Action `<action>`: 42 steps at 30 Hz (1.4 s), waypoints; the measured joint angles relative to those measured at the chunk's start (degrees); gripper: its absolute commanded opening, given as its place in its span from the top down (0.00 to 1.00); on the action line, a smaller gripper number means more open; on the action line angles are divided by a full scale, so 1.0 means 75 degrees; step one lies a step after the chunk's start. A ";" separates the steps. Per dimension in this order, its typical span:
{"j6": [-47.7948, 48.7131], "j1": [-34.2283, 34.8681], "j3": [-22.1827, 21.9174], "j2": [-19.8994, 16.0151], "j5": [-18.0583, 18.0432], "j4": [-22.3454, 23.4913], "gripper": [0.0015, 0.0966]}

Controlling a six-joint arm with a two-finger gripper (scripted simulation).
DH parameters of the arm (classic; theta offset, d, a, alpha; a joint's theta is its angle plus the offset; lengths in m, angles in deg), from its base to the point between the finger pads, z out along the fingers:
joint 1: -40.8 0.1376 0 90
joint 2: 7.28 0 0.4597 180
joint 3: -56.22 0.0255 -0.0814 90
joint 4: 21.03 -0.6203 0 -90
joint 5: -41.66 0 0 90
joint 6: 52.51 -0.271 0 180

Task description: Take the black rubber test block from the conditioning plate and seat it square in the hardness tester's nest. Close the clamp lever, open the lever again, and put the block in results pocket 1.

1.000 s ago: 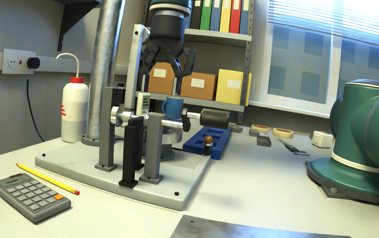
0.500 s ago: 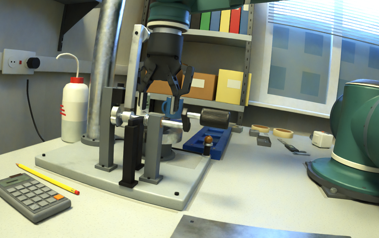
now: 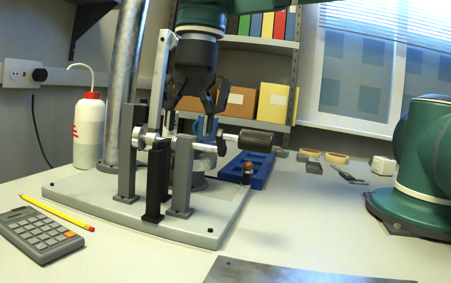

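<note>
The black rubber test block is hidden from the side camera; the tester's posts and shaft cover the nest area (image 3: 199, 160). My gripper (image 3: 189, 123) hangs open and empty just above the horizontal clamp shaft, its fingers pointing down on either side of the tester's middle. The clamp lever (image 3: 254, 140), with its black knurled handle, lies level to the right of the fingers. The blue results tray (image 3: 248, 167) with its pockets sits behind the tester's base plate. The conditioning plate (image 3: 290, 272) lies at the front edge of the bench with nothing on the part in view.
A white wash bottle (image 3: 88, 130) stands left of the steel column (image 3: 125, 81). A calculator (image 3: 36, 233) and pencil (image 3: 56, 212) lie front left. My green arm base (image 3: 438, 169) fills the right. Tape rolls (image 3: 336, 158), small blocks and a caliper sit behind, with shelves beyond.
</note>
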 measured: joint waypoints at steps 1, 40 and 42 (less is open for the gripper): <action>0.0000 0.0000 0.0002 -0.0001 -0.0003 0.0000 0.28; 0.0000 0.0000 0.0149 -0.0147 -0.0294 0.0000 0.28; 0.0000 0.0000 0.0157 -0.0155 -0.0310 0.0000 0.28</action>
